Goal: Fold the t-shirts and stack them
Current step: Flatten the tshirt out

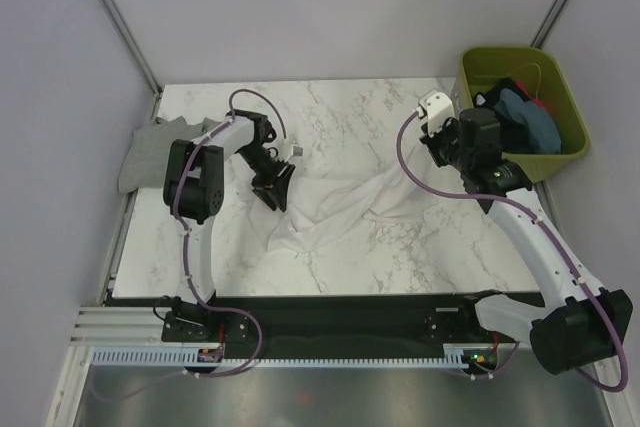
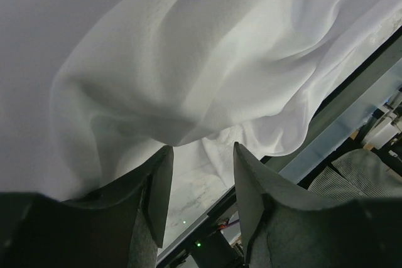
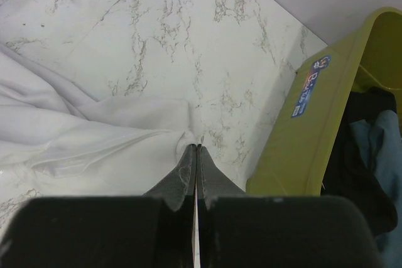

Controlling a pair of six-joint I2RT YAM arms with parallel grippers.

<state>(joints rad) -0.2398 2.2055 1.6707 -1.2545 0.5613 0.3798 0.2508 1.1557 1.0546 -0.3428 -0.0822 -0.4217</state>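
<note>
The bin (image 1: 520, 57) at 2 o'clock bears a sticker (image 3: 311, 86), its blue writing unreadable. The right gripper (image 3: 196, 147) pinches the white t-shirt (image 1: 330, 207) crumpled mid-surface (image 1: 350, 112). The left gripper (image 2: 201, 149), spread, points down at its 9 o'clock edge.

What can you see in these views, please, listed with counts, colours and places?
white t-shirt: one, white, crumpled across the middle of the table
grey t-shirt: one, grey, at the table's left edge
blue-teal t-shirt: one, blue-teal, inside the bin
dark clothes: count unclear, dark, inside the bin beside the blue-teal one
bin: one, olive-green, at the table's far right corner
table: one, white marble pattern, under everything
left gripper: one, black, open, at the white t-shirt's left end
right gripper: one, black, shut on an edge of the white t-shirt, near the bin
</note>
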